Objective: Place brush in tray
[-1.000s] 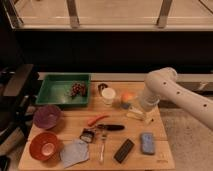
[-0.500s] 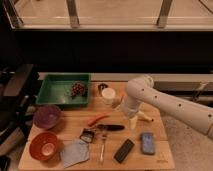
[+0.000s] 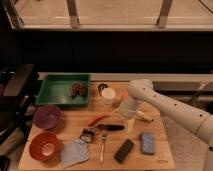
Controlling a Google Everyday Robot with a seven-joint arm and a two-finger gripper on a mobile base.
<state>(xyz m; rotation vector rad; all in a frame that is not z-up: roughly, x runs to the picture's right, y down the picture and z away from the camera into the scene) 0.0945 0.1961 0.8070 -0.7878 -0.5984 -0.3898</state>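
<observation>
Gripper (image 3: 131, 123) hangs low over board centre, just at 3 o'clock of the brush (image 3: 111, 127) handle end, apparently not on it; open/closed state: open. Brush lies flat mid-board, head toward 9 o'clock, well apart from tray (image 3: 54, 93), which sits approx 11 o'clock from it w/ grapes (image 3: 77, 90) in its right half. Risks, as judged: slim handle may slip or pivot in a shallow pinch; fork (image 3: 102, 146) and red tool (image 3: 97, 120) lie close, so an off-line descent could snag them; low carry could clip tray rim
</observation>
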